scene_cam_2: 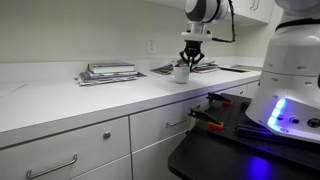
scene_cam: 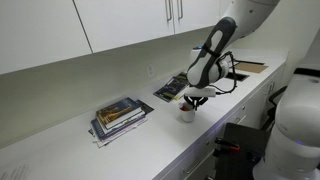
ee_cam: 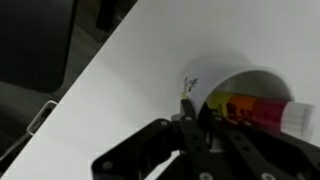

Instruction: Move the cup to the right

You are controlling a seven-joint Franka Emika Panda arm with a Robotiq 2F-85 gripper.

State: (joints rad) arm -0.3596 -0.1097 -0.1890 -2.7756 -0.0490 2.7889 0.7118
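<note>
The cup (scene_cam: 187, 114) is small and white with a red-orange tube inside. It stands on the white counter (scene_cam: 150, 140), to the right of the stack of books. It shows in both exterior views (scene_cam_2: 181, 74). My gripper (scene_cam: 193, 99) points down right over it (scene_cam_2: 190, 63). In the wrist view the cup (ee_cam: 215, 78) fills the right side. My gripper (ee_cam: 188, 112) has its fingers closed on the near rim wall, one outside and one inside.
A stack of books (scene_cam: 120, 117) (scene_cam_2: 108, 72) lies left of the cup. A dark flat magazine (scene_cam: 171, 87) lies behind the cup near the wall. Flat black and brown sheets lie at the counter's far end. A large white machine (scene_cam_2: 290, 70) stands in front of the counter.
</note>
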